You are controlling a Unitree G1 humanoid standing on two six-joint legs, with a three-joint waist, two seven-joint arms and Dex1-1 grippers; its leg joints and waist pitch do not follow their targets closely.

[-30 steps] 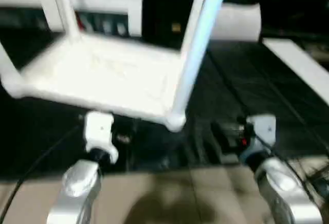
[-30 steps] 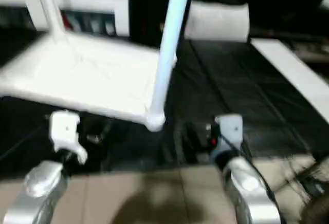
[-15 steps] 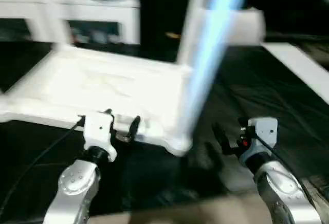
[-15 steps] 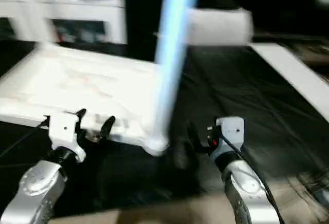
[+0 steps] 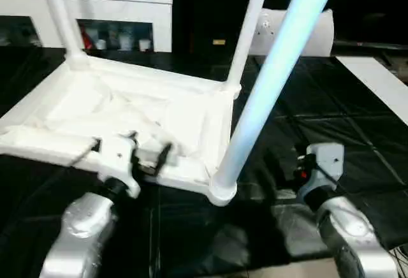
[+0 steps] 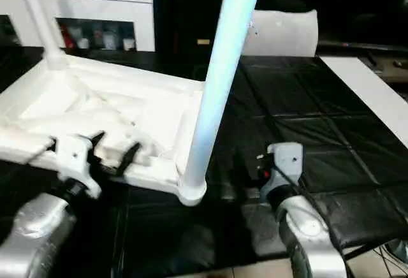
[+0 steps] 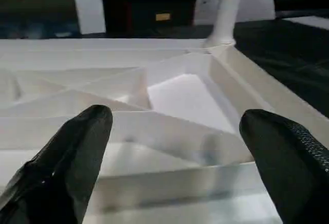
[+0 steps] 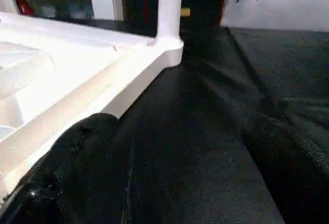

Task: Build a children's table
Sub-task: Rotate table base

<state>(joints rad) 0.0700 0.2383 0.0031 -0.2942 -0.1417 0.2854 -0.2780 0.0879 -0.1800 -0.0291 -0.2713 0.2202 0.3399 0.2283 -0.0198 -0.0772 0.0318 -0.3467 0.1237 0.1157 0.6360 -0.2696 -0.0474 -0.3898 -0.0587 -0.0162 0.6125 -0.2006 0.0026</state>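
Left gripper (image 5: 148, 155): two black fingers (image 7: 77, 147) spread wide, holding nothing. They reach over the near rim of the tabletop; whether they touch it cannot be told.
Right gripper (image 8: 175, 147): black fingers spread wide and empty, over bare mat to the right of the tabletop's near corner. In the head views its fingers are dark against the dark mat and hard to make out.
Tabletop (image 5: 185, 118): white plastic square, lying upside down on the mat, ribbed underside facing up, in front of the left arm.
Near right leg (image 5: 274, 80): white tapered leg standing upright in the near right corner socket (image 5: 221, 192), looking pale blue in the head views; its upper end is cut off by the picture edge.
Far right leg (image 5: 247, 29): upright in the far right corner socket, top cut off.
Far left leg (image 5: 59, 13): upright in the far left corner, top cut off.
Near left corner: cut off by the picture edge, so what stands in it cannot be told.
Black mat (image 5: 331, 125): covers the work surface under the tabletop.
White pillow-like block (image 6: 284, 32): at the far edge of the mat, partly behind the near right leg.
Flat white strip (image 5: 376, 87): lies along the mat's right side, well apart from the tabletop.
White shelf unit (image 5: 108, 10): behind the tabletop; small objects on its shelf are too small to identify.
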